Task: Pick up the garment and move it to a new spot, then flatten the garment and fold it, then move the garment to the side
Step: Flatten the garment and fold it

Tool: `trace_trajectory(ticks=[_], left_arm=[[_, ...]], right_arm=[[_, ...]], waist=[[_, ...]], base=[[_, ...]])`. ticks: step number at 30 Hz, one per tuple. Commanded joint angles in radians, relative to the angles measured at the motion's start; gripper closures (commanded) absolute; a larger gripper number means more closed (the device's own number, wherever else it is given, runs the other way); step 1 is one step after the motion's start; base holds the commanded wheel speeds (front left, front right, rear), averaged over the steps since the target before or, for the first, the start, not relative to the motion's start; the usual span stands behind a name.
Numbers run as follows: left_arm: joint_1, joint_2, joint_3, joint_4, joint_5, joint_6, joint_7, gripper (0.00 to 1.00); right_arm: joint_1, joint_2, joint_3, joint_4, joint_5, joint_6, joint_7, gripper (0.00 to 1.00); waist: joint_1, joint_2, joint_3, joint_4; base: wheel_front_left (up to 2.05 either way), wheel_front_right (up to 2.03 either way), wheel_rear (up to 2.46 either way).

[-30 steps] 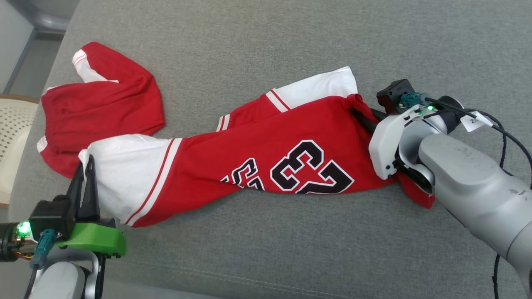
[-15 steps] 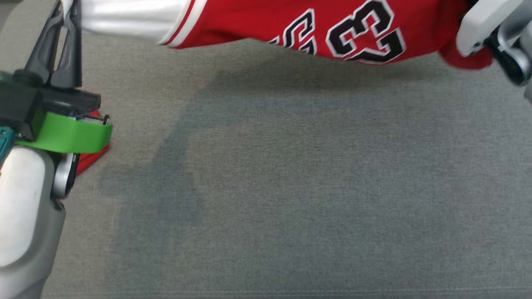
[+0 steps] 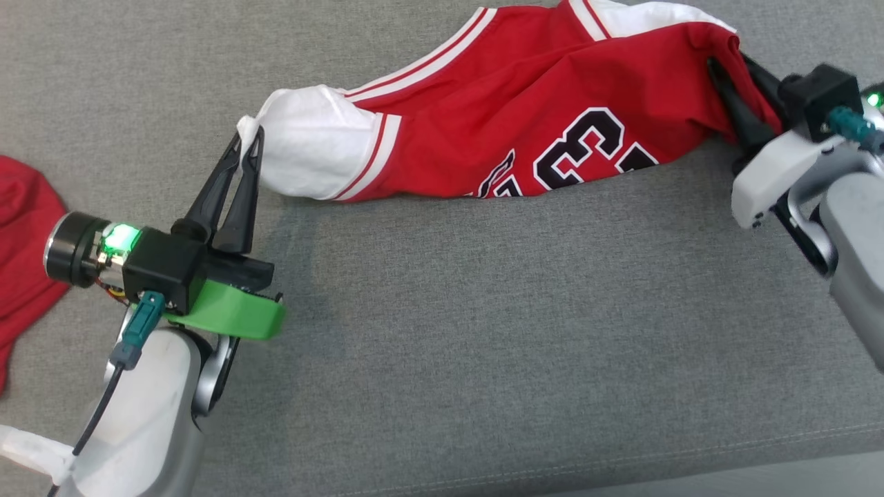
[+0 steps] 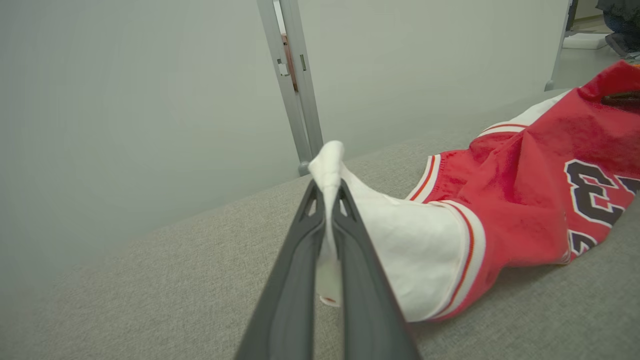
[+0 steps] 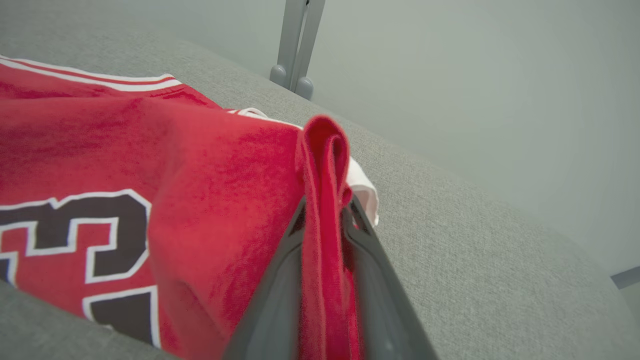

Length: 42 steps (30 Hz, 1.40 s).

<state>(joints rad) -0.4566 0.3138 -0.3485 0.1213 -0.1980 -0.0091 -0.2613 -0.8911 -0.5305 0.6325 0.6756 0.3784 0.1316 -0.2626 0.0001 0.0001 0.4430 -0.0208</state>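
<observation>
Red-and-white garment (image 3: 552, 117) lies nine-to-three o'clock: left end effector (image 3: 248, 138) clamped on the white sleeve (image 3: 311, 145), right end effector (image 3: 726, 62) apparently pinching its opposite end.

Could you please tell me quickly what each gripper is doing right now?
Left gripper: jaws closed on a white corner of the garment.
Right gripper: jaws closed on a red fold of the garment.

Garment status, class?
Left end effector shut on garment, white end. Right end effector shut on red end. Garment strung between. Second red cloth at left.
</observation>
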Motion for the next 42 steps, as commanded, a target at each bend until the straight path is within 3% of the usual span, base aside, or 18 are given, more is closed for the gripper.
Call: trace_trajectory(ticks=[1, 6, 10, 13, 16, 21, 31, 37, 42], left_arm=[[0.024, -0.006, 0.017, -0.002, 0.007, -0.002, -0.005, 1.0], [0.106, -0.038, 0.067, -0.014, 0.027, -0.004, -0.004, 1.0], [0.168, -0.06, 0.113, -0.025, 0.037, -0.005, -0.004, 1.0], [0.207, -0.075, 0.145, -0.036, 0.046, -0.008, -0.004, 1.0], [0.241, -0.094, 0.174, -0.046, 0.052, -0.009, -0.004, 1.0], [0.263, -0.117, 0.197, -0.037, 0.066, -0.036, -0.005, 1.0], [0.239, -0.149, 0.204, -0.015, 0.108, -0.073, -0.005, 1.0], [0.222, -0.167, 0.202, 0.0, 0.119, -0.088, -0.005, 1.0], [0.22, -0.178, 0.205, 0.008, 0.12, -0.094, -0.005, 1.0]], right_arm=[[0.062, 0.011, -0.044, -0.043, -0.032, -0.002, -0.003, 0.0], [0.327, 0.057, -0.2, -0.294, -0.171, -0.002, -0.003, 0.0], [0.504, 0.093, -0.221, -0.456, -0.206, -0.002, -0.003, 0.0], [0.583, 0.132, -0.263, -0.525, -0.179, -0.002, -0.003, 0.0], [0.616, 0.208, -0.349, -0.55, -0.065, -0.002, -0.003, 0.0], [0.547, 0.247, -0.382, -0.514, 0.112, -0.001, -0.003, 0.0], [0.287, 0.171, -0.294, -0.253, 0.372, -0.001, 0.044, 0.0], [0.167, 0.16, -0.212, -0.12, 0.477, -0.001, 0.148, 0.0], [0.118, 0.166, -0.151, -0.065, 0.522, -0.001, 0.141, 0.0]], waist=[[-0.0001, -0.0001, -0.001, -0.003], [-0.0001, -0.0001, -0.032, 0.0], [-0.0001, -0.0001, -0.058, -0.01], [-0.0001, -0.0001, -0.077, -0.02], [-0.0001, -0.0001, -0.086, -0.029], [-0.0001, -0.0001, -0.097, -0.018], [-0.0001, -0.0001, -0.088, 0.017], [-0.0001, -0.0001, -0.075, 0.046], [-0.0001, -0.0001, -0.076, 0.061]], base=[[0.0, 0.0, 0.0], [0.0, 0.0, 0.0], [0.0, 0.0, 0.0], [0.0, 0.0, 0.0], [0.0, 0.0, 0.0], [0.0, 0.0, 0.0], [0.0, 0.0, 0.0], [0.0, 0.0, 0.0], [0.0, 0.0, 0.0]])
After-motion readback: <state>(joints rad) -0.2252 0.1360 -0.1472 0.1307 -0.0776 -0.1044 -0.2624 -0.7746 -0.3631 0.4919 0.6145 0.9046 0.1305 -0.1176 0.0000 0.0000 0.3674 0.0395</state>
